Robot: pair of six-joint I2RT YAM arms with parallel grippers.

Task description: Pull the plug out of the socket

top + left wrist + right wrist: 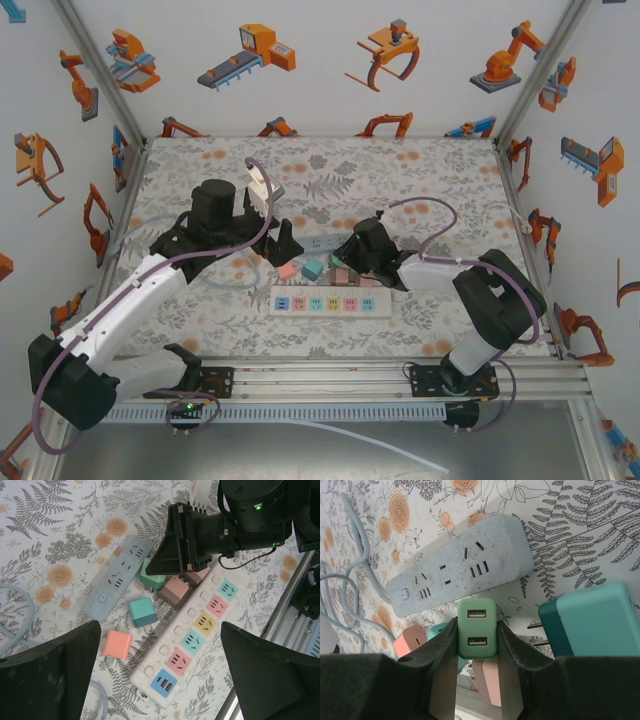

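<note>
the green plug (477,628) sits beside the grey strip (445,575), squeezed by its flat sides and already drawn out of the socket. our left pincer (160,627) hangs wide open, idle above the worktop (35,545); our right pincer (477,647) is clamped on the plug.

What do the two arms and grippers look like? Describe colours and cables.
Both the left arm and right arm have white link shells, black joint housings and a purple cable looped alongside. The left gripper and right gripper are matte black with broad wedge-shaped fingers.
</note>
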